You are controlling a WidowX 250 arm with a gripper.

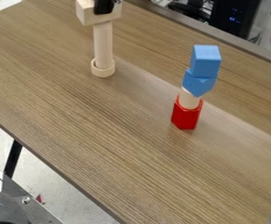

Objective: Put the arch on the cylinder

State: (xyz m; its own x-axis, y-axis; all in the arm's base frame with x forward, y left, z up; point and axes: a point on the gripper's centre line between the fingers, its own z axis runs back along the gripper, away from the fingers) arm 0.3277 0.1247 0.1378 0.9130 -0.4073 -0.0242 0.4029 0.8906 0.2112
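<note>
The black gripper is at the top edge, left of the middle, partly cut off by the view's edge. It is against the pale wooden block, which looks to be the arch; its curve cannot be made out. Directly under the block stands the pale wooden cylinder, upright, its foot in a short round wooden piece on the table. The block's underside meets or nearly meets the cylinder's top; I cannot tell whether its weight rests there.
Right of centre stands another stack: a red block at the bottom, a short pale cylinder, a blue pointed block and a blue cube on top. The wooden table slants across, its near edge at lower left.
</note>
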